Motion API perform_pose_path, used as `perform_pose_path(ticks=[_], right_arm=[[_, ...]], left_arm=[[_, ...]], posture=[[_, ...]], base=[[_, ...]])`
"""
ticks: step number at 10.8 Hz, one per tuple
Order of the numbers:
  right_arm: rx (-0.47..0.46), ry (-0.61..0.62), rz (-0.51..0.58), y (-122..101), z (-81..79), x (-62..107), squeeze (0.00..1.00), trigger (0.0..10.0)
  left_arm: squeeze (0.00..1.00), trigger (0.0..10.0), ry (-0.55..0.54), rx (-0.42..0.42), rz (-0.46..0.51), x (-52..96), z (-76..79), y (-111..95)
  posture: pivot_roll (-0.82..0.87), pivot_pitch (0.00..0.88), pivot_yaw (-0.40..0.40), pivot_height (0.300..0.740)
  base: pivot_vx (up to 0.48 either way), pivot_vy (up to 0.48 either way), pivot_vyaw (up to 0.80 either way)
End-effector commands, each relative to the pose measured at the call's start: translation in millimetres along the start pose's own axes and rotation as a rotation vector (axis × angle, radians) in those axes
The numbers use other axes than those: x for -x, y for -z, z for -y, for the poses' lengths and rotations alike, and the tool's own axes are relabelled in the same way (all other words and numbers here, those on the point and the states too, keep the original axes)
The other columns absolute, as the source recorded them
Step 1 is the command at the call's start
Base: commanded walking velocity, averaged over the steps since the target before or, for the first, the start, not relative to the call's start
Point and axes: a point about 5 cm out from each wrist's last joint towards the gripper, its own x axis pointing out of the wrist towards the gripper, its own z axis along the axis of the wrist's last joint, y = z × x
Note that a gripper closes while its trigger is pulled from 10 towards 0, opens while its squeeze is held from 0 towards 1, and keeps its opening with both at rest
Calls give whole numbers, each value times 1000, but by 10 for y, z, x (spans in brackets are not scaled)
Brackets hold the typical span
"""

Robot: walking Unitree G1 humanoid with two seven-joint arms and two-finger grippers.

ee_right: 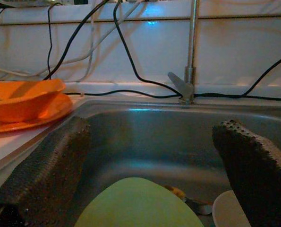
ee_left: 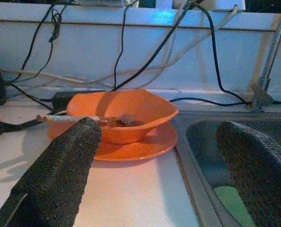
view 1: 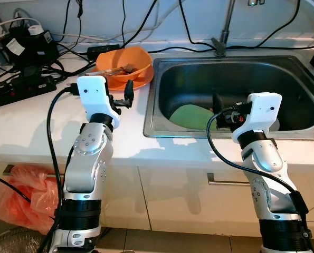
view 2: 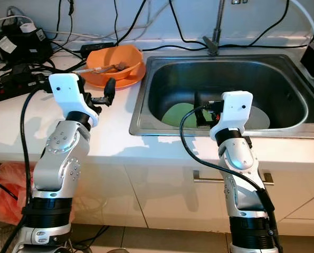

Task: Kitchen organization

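Your two silver arms rise at the near edge of the white table [view 1: 35,132]. At ten o'clock the left claw [view 1: 124,99] hovers over the table, fingers spread wide and holding nothing, pointing at the orange bowl [view 1: 126,61]. That bowl sits on an orange plate [ee_left: 145,144] at eleven o'clock, just beside the steel sink [view 1: 162,118], with a utensil [ee_left: 69,119] lying across its rim. At two o'clock your right claw [ee_right: 149,175] reaches over the sink, fingers wide apart and empty. Below it in the basin lie a green plate [view 1: 191,116] and a pale plate [ee_right: 227,210] just beside it. Black cables [view 1: 19,63] clutter the table's back corner.
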Motion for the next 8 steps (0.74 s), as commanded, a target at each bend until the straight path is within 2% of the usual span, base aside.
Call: perform_pose_path(ticks=[1, 4, 8], right_arm=[[-2, 16, 20, -41, 18, -1, 0, 10000], [4, 21, 21, -52, 42, 12, 0, 10000], [15, -5, 25, -61, 69, -13, 0, 10000]], left_arm=[[0, 10000, -9, -2, 11, -27, 7, -27], [0, 10000, 1, -24, 42, -25, 7, -75], [0, 10000, -98, -68, 64, 66, -225, -110]], posture=[[100, 0, 99, 740], [93, 0, 87, 740], [114, 0, 82, 740]], base=[[0, 0, 0], [0, 0, 0], [0, 0, 0]])
